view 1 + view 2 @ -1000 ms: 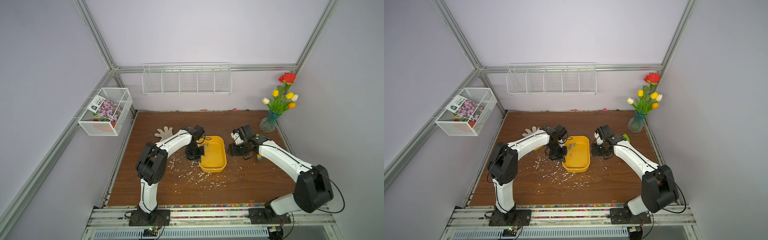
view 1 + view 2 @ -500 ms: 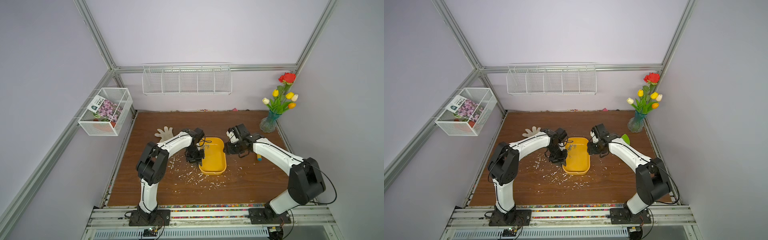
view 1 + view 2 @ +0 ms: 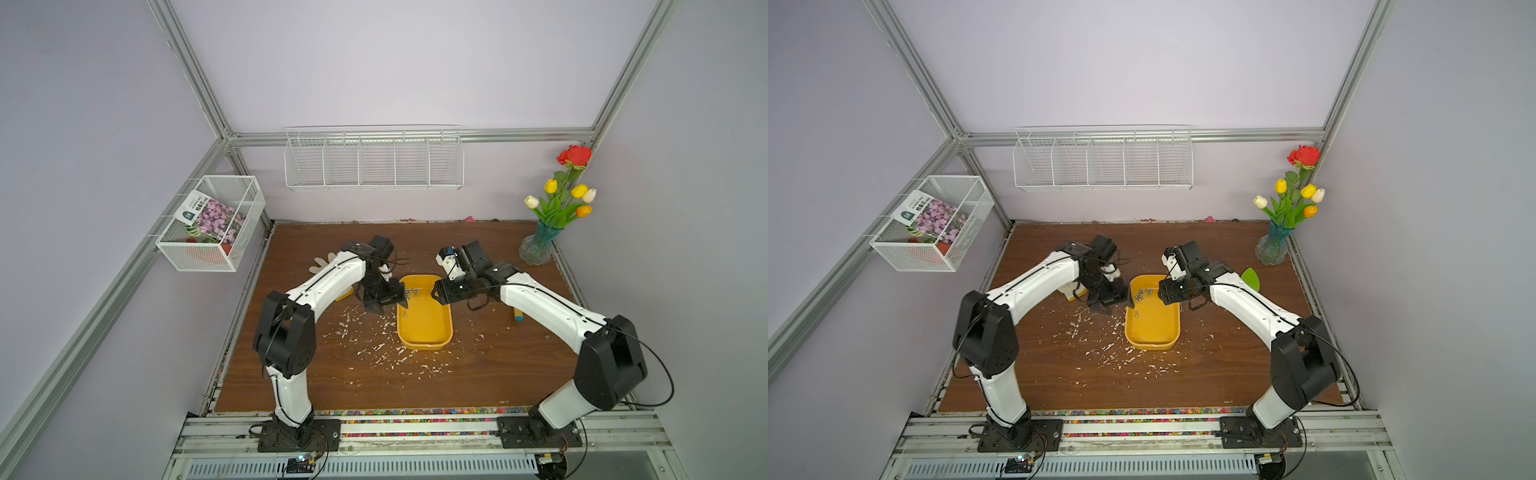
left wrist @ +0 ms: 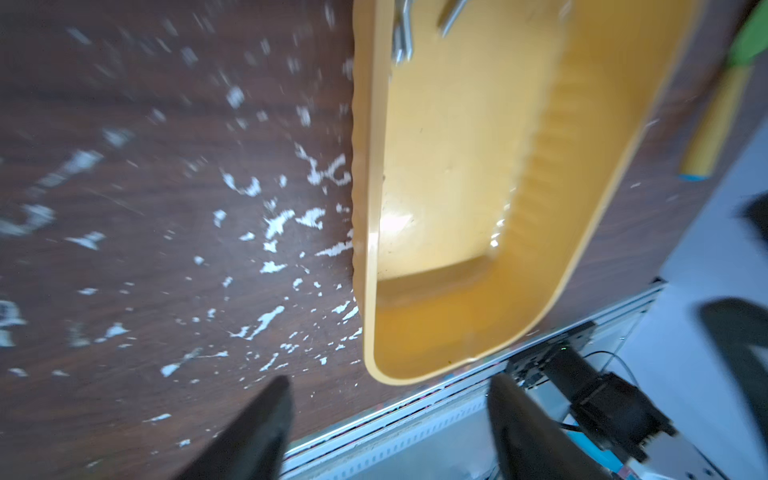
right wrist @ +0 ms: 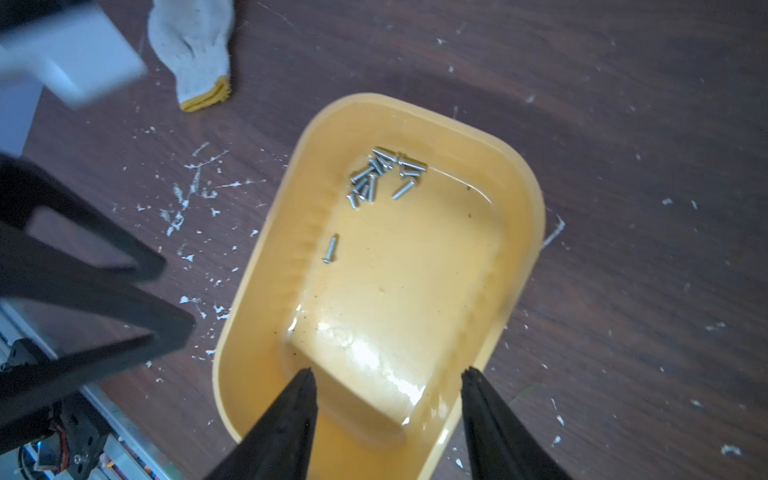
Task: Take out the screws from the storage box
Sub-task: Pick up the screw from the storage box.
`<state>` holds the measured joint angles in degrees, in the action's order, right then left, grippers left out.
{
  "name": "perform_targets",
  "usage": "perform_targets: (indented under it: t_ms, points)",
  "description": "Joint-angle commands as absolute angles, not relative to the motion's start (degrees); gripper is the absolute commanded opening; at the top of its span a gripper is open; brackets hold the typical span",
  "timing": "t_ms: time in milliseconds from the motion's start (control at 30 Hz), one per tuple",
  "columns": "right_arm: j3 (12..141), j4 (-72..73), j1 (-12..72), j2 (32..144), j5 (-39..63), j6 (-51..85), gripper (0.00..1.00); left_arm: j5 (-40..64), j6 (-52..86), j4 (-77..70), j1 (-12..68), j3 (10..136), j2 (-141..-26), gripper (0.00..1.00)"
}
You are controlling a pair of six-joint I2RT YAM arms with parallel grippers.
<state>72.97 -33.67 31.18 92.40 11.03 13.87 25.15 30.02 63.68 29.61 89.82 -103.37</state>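
The yellow storage box (image 3: 424, 328) (image 3: 1152, 328) lies flat in the middle of the table. Several small silvery screws (image 3: 411, 294) (image 3: 1144, 294) cluster at its far end, clear in the right wrist view (image 5: 382, 174), where a single screw (image 5: 331, 248) lies apart from them. In the left wrist view the screws (image 4: 403, 37) are blurred. My left gripper (image 3: 384, 301) (image 4: 389, 381) stands open at the box's left rim, holding nothing. My right gripper (image 3: 436, 291) (image 5: 388, 370) hangs open over the box's far right corner, its fingers straddling the wall.
A white glove (image 3: 322, 264) (image 5: 195, 54) lies behind the left arm. White flecks (image 3: 374, 345) litter the wood left of and in front of the box. A yellow-handled tool with a green leaf-shaped blade and a flower vase (image 3: 540, 245) are at the right. Wire baskets (image 3: 374, 160) hang on the walls.
My left gripper has gone from shut to wide open beside the box's left rim. The box has not turned. My right gripper has moved left, over the box.
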Motion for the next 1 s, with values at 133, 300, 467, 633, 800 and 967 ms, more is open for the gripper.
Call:
perform_targets:
  t_ms: [133, 300, 467, 633, 800, 967]
  points:
    - [77.69, -35.40, 33.21, 102.12, 11.41, 13.88, 0.56, 32.34, 33.20, 39.24, 18.16, 80.80, -94.91, 1.00]
    - [83.01, -38.85, 35.66, 107.85, 11.33, 12.93, 0.52, 34.65, 37.25, 29.66, 18.11, 76.68, -97.29, 1.00]
    - [86.07, -40.48, 37.57, 111.66, 11.57, 14.25, 0.49, 34.54, 37.50, 26.87, 18.15, 72.61, -97.73, 1.00]
    - [87.20, -40.67, 39.71, 113.70, 11.41, 15.97, 0.46, 35.77, 41.01, 19.12, 18.14, 65.66, -95.45, 1.00]
    - [89.92, -43.67, 41.29, 117.04, 9.40, 17.20, 0.45, 37.38, 42.17, 17.95, 18.11, 63.92, -96.49, 1.00]
    - [90.44, -44.21, 41.30, 118.12, 7.96, 17.79, 0.44, 36.39, 41.44, 18.94, 18.13, 63.85, -96.40, 1.00]
